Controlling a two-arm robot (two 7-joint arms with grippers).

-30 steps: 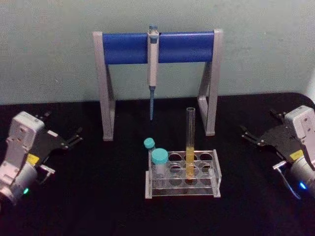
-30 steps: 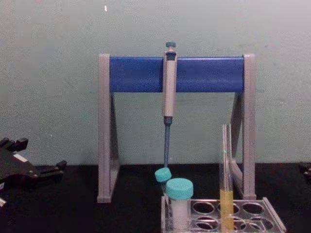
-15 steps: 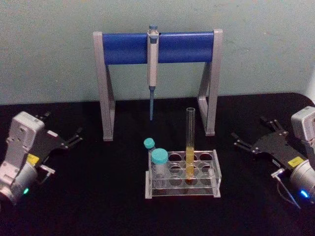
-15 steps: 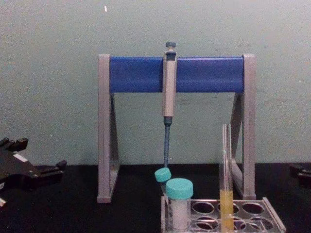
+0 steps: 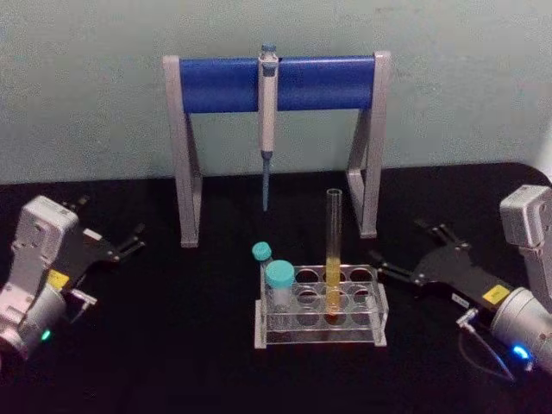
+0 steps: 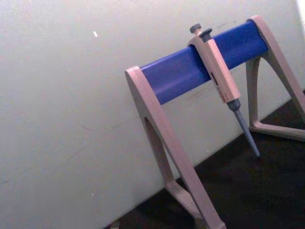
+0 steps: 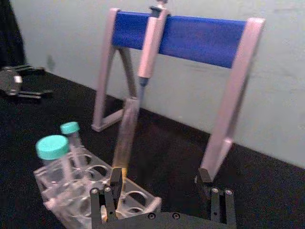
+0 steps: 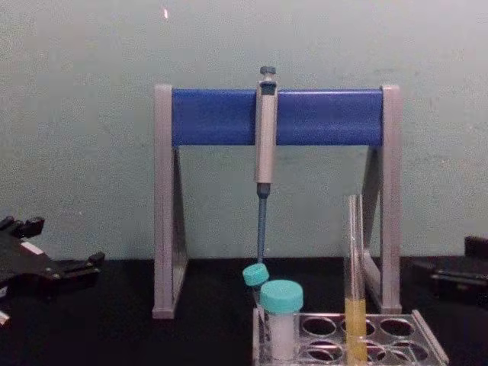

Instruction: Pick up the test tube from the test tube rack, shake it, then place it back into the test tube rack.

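1. My right gripper (image 5: pixel 394 241) is coming in toward the low clear plastic rack with round holes (image 5: pixel 362 332). A second ago it was sitting well out near the table's right edge. Now its nearer fingertip is just beside the rack's right end, apart from it.
2. The long thin clear glass test tube with yellow-orange liquid (image 5: pixel 333 250) is standing upright in the rack as before, in a hole right of the middle. I cannot tell which row.
3. My left gripper (image 5: pixel 110 219) is staying parked at the far left of the black table (image 5: pixel 172 345), fingers apart, well away from the rack.
4. In the chest view the right gripper (image 8: pixel 457 271) is cut off by the right edge, and the tube's (image 8: pixel 354 267) bottom is cut off by the lower edge.
5. In the right wrist view the tube (image 7: pixel 125 138) is showing as a smeared streak, its rim hard to make out.
6. The right arm is reaching leftward and low, its two fingers spread wide and holding nothing. In its wrist view the rack (image 7: pixel 143 202) is lying just ahead of the right gripper (image 7: pixel 159 186).
7. Two short teal-capped vials (image 5: pixel 279 276) are sitting at the rack's left end. Behind, a grey-blue pipette (image 5: pixel 268 112) is hanging on the grey-and-blue stand (image 5: pixel 224 84).
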